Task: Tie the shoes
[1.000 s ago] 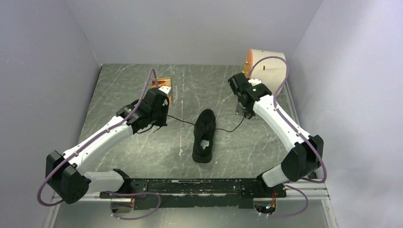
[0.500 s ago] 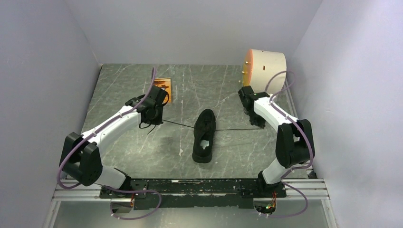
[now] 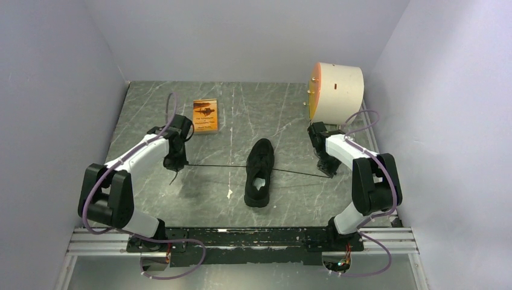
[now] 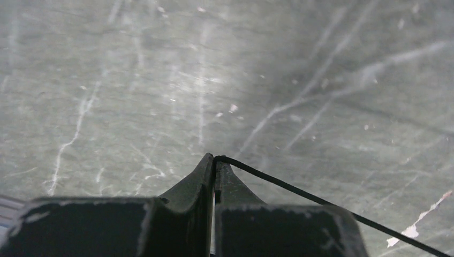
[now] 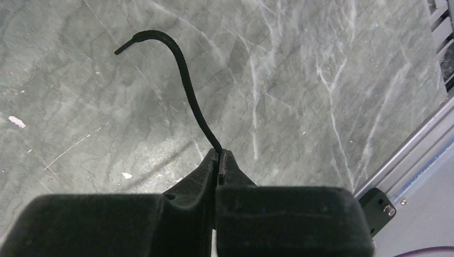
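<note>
On the grey marbled tabletop (image 3: 241, 115), the left gripper (image 4: 214, 160) is pinched on one thin black lace (image 4: 321, 202), drawn taut to the black knit low-top sneaker (image 3: 260, 172) at centre (knot indiscernible); the right gripper (image 5: 220, 155) clamps the other lace (image 5: 187, 80), its tip curling free.

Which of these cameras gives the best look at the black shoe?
The top view: the whole shoe lies on the table, laces stretched to both sides. Neither wrist view shows the shoe itself, only a lace pinched in the left pincer and the right pincer.
</note>
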Motion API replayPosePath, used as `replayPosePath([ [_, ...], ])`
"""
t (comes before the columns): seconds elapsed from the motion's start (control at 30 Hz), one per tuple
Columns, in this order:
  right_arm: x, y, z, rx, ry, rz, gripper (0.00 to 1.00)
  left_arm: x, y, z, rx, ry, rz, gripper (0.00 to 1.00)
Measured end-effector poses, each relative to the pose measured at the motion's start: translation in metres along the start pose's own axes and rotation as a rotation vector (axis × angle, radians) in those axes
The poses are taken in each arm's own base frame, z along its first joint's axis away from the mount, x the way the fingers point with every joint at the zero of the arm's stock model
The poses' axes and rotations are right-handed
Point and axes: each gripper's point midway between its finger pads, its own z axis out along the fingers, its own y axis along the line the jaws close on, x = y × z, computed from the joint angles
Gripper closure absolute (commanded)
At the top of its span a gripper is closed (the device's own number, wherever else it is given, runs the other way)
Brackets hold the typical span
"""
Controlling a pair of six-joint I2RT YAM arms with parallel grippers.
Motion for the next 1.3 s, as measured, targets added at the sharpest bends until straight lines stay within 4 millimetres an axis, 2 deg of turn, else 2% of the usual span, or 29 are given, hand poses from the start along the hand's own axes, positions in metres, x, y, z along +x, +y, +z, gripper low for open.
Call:
replayPosePath([
  [0.13,-0.002,0.006,-0.001,-0.029,-0.001,0.011,1.0,-0.013,0.017,-0.003,-0.031,-0.032,-0.061,0.95],
  [0.3,-0.009,0.021,-0.015,-0.161,-0.017,-0.025,1.0,-0.014,0.01,-0.007,0.028,-0.044,-0.072,0.94],
  [0.33,-0.012,0.024,-0.021,-0.202,-0.032,-0.029,1.0,-0.012,0.008,-0.007,0.044,-0.039,-0.072,0.78],
  [0.37,-0.015,0.026,-0.026,-0.234,-0.047,-0.034,1.0,-0.01,0.006,-0.007,0.056,-0.034,-0.071,0.57],
  [0.4,-0.018,0.027,-0.033,-0.274,-0.069,-0.041,1.0,-0.008,0.005,-0.008,0.064,-0.03,-0.066,0.3],
  [0.43,-0.02,0.027,-0.037,-0.296,-0.083,-0.045,1.0,-0.007,0.005,-0.009,0.072,-0.03,-0.068,0.16],
  [0.5,-0.023,0.027,-0.046,-0.339,-0.104,-0.051,1.0,-0.01,0.004,-0.014,0.084,-0.048,-0.083,0.08],
  [0.63,-0.023,0.036,-0.057,-0.422,-0.1,-0.06,1.0,-0.028,0.006,-0.038,0.112,-0.137,-0.092,0.08],
  [0.73,-0.017,0.044,-0.062,-0.477,-0.068,-0.07,1.0,-0.048,-0.014,-0.057,0.216,-0.235,0.001,0.09],
  [0.8,-0.013,0.049,-0.066,-0.51,-0.05,-0.079,1.0,-0.05,-0.049,-0.07,0.336,-0.304,0.159,0.09],
  [0.83,-0.012,0.051,-0.067,-0.524,-0.044,-0.083,1.0,-0.047,-0.075,-0.08,0.422,-0.355,0.278,0.1],
  [0.9,-0.01,0.054,-0.071,-0.554,-0.029,-0.097,1.0,-0.02,-0.125,-0.098,0.614,-0.432,0.541,0.12],
  [0.97,-0.009,0.057,-0.075,-0.577,-0.023,-0.109,1.0,0.009,-0.153,-0.106,0.756,-0.468,0.751,0.15],
  [1.03,-0.008,0.058,-0.078,-0.597,-0.024,-0.12,1.0,0.021,-0.166,-0.101,0.82,-0.475,0.887,0.19],
  [1.13,-0.01,0.057,-0.084,-0.622,-0.035,-0.13,1.0,0.022,-0.183,-0.082,0.852,-0.469,0.987,0.21],
  [1.2,-0.012,0.056,-0.089,-0.637,-0.048,-0.13,1.0,0.027,-0.193,-0.065,0.874,-0.439,1.03,0.23],
  [1.3,-0.014,0.054,-0.093,-0.65,-0.066,-0.125,1.0,0.033,-0.206,-0.055,0.922,-0.427,1.051,0.31],
])
